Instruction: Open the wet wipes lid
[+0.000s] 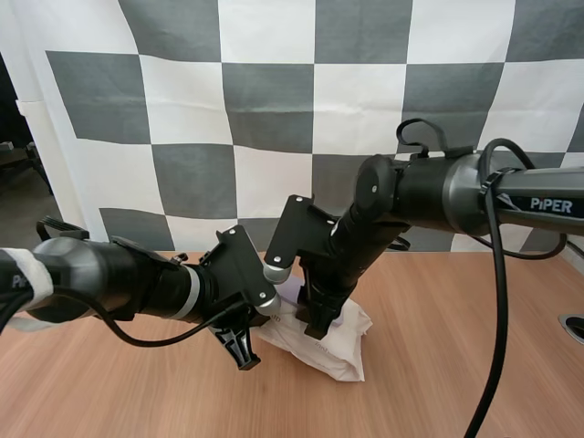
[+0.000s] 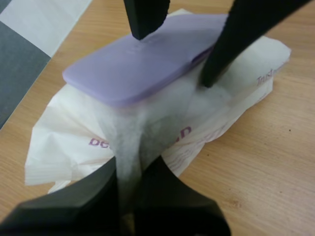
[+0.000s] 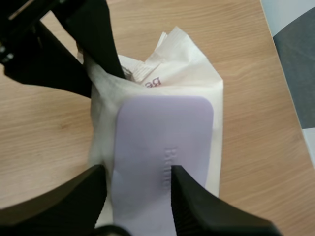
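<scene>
Lying on tabletop [image 1: 456, 365]: pack of wet wipes [image 1: 342, 351], white crinkled wrapper with purple print, between the two arms, nearer the front edge than the backdrop.
Lid [image 2: 142, 64]: lavender plastic, a rectangle with rounded corners and raised lettering on its face. It sits flat on the pack's top and is shut.
Left gripper [image 2: 132, 167]: low at the pack's end on the left arm's side, just beyond the lid's short edge.
Left fingers [image 2: 167, 196]: clamped on a fold of the white wrapper. The film is drawn up into a narrow ridge between the two tips.
Right gripper [image 3: 138, 172]: over the pack from above, at the lid's end away from the left gripper.
Right fingers [image 3: 74, 196]: apart, ribbed faces turned to each other. In the left wrist view one tip rests on the lid's top face, and the other is down beside the lid's long edge, against the wrapper.
Grippers, relation: at opposite ends of the lid, near each other but not touching.
Pack, attitude: flat on the wood-grain tabletop, with the wrapper bunched at the pinched end.
</scene>
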